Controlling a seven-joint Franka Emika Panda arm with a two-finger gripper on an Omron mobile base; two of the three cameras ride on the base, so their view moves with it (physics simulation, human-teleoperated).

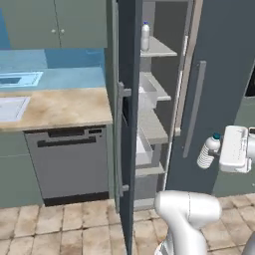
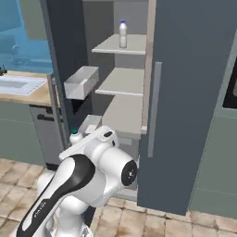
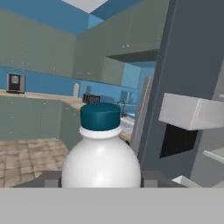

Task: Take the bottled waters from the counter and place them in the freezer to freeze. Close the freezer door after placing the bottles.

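A: What could go wrong from here?

B: The held water bottle (image 1: 208,152) could be knocked against the edge of the open freezer door (image 1: 127,114) or against a white door bin (image 2: 81,82) while it is carried toward the shelves; the opening is narrow and the arm is bulky. A slip is also judged possible, since the bottle is round and ribbed and is gripped just below its shoulder.

A: How is the tool set?

B: The tool (image 3: 101,181) is pinched on the bottle, its tips seen at either side of the bottle's body in the hand view. The bottle is carried in the air in front of the freezer (image 2: 125,92), roughly level with the lower shelves, its cap tilted up and toward the hand.

A: And the other bottle?

B: A second bottle (image 2: 122,34) is seen standing upright on the top shelf (image 2: 132,45), toward its front. Nothing is left on the visible part of the surface (image 1: 60,107).

A: How does the held one look?

B: Whitish, clear plastic, ribbed below the shoulder, with a dark blue-green cap (image 3: 100,116). It appears undamaged.
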